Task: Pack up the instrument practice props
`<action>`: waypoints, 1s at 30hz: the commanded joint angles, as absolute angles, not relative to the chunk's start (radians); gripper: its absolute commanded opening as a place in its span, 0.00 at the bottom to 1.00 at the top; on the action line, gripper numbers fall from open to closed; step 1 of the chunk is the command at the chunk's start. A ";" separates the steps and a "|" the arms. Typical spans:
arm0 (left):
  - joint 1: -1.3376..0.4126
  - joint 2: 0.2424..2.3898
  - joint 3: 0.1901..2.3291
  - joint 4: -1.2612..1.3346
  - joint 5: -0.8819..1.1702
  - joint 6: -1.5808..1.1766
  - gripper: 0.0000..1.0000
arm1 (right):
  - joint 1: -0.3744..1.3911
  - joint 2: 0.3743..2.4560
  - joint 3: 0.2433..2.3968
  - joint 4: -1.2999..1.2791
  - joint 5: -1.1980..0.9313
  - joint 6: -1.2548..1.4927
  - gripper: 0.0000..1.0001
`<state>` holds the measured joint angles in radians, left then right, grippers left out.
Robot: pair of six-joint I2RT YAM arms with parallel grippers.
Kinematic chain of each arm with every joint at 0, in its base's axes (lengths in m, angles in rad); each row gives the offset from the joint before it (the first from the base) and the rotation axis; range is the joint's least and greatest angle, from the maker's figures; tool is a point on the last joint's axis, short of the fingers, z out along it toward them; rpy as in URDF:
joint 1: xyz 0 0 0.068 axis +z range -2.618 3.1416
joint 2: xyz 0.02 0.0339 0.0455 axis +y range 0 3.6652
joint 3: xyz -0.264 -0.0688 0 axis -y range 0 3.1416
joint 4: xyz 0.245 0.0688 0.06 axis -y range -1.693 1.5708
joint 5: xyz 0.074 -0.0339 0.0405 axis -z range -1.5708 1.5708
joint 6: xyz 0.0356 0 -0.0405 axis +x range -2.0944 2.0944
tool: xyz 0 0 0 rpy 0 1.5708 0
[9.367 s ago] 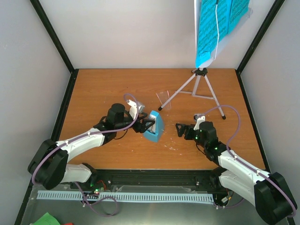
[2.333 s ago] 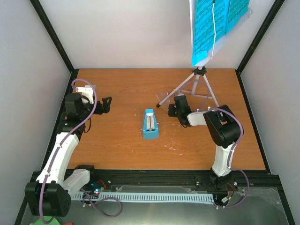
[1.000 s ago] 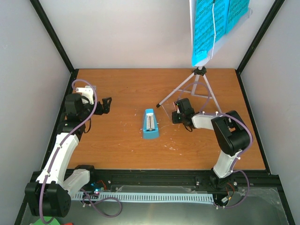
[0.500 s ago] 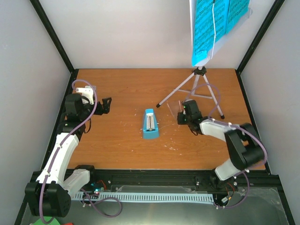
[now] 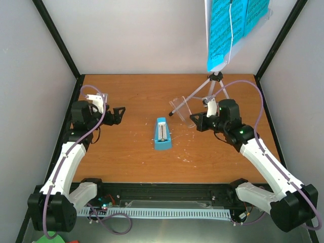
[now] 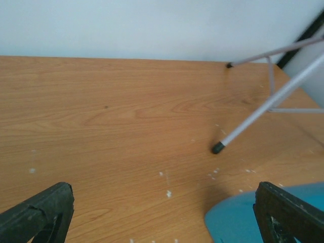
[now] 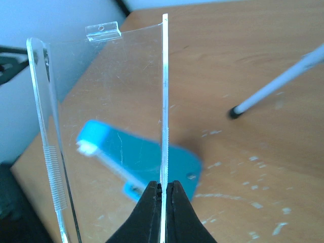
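Pinching clear cover (image 7: 101, 91) edge-on: right gripper (image 7: 163, 186), plain in wrist view only; left gripper (image 6: 162, 215) spread

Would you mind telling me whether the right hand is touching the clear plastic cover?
Touching. The right wrist view shows the right hand pinched shut on the thin edge of the clear plastic cover, with no gap at either fingertip.

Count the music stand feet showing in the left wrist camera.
2: one black-tipped foot in mid-table beyond the light-blue metronome, the other foot far back by the wall. A third may sit outside this frame.
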<state>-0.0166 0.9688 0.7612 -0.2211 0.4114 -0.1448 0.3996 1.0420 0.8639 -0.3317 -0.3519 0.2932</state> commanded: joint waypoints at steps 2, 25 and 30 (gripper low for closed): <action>-0.013 1.003 0.779 -0.178 0.731 -0.216 0.95 | 0.417 1.048 0.956 -0.536 -0.712 0.292 0.03; -0.372 1.088 0.780 -0.142 1.332 -0.281 0.69 | 0.603 1.243 0.950 -0.734 -0.889 0.176 0.03; -0.400 1.114 0.793 -0.237 1.376 -0.199 0.63 | 0.603 1.274 0.937 -0.709 -0.921 0.183 0.03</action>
